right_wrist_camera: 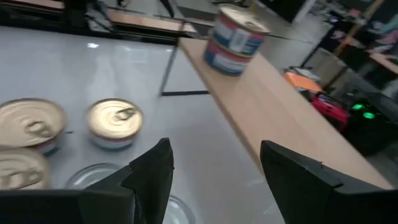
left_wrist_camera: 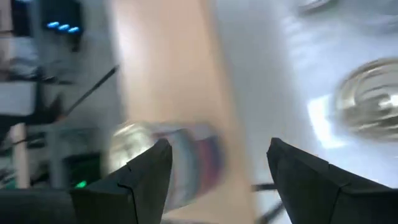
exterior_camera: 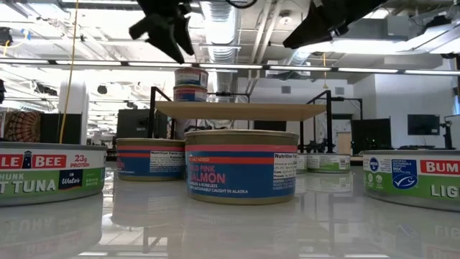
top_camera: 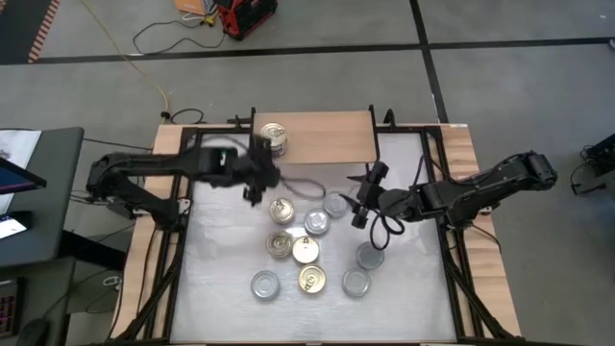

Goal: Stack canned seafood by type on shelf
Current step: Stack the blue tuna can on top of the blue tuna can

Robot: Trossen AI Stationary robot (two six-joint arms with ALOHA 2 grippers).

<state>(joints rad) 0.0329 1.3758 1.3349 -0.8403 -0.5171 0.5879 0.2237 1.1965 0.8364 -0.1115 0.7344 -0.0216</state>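
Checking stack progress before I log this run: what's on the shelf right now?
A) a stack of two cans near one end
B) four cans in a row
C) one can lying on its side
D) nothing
A: the high view shows one stack of cans near the left end of the shelf, and the low view and right wrist view show it is two cans, one on the other; the other cans sit on the table.

You are looking at two dark, nearly black robot arms, each made of long thin pieces joined together. A black cable is looping beside each arm. The left gripper and the right gripper are both showing two flat, pointy black fingers with sharp corners.
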